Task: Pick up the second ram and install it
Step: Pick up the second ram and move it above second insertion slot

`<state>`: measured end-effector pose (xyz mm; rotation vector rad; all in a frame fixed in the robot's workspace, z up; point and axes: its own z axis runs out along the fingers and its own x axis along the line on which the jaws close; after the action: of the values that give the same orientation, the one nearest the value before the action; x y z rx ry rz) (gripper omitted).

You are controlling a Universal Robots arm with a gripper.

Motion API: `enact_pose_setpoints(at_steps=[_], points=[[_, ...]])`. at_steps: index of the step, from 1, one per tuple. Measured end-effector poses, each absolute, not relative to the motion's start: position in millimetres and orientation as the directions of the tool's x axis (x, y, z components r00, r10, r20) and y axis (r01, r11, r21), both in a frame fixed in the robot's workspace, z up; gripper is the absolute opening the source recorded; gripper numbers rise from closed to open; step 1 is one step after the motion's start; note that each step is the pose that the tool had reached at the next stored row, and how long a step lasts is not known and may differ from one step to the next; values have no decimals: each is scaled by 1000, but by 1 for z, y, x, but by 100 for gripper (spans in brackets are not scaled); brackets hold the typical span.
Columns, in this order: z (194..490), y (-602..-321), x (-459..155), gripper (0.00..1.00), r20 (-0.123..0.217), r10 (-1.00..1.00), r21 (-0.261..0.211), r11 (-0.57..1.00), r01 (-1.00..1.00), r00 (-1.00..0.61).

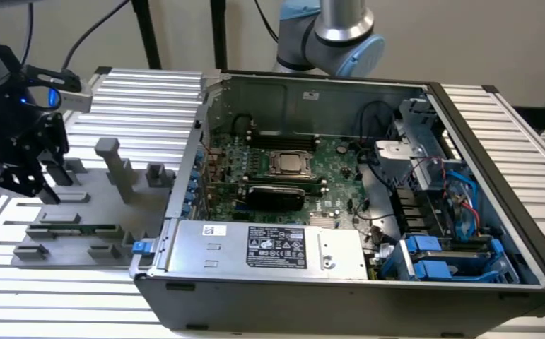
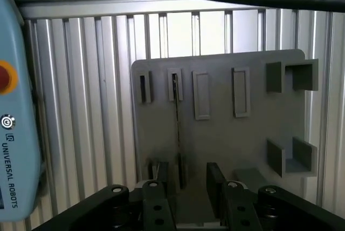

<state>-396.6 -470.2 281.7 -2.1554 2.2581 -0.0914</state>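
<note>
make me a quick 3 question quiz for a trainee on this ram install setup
1. True or false: the claw stands open over the grey fixture plate, holding nothing.
2. Fill in: the open computer case lies toward the exterior view's ___.
3. Where is the second ram? A in the claw; B in the holders on the grey fixture plate; C inside the computer case.
Key: 1 true; 2 right; 3 B.
</note>
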Motion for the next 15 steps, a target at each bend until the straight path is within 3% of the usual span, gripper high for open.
enact_pose_setpoints(at_steps=[15], points=[[254,-478,-391,42,27,-999,-55,38,-998,-40]])
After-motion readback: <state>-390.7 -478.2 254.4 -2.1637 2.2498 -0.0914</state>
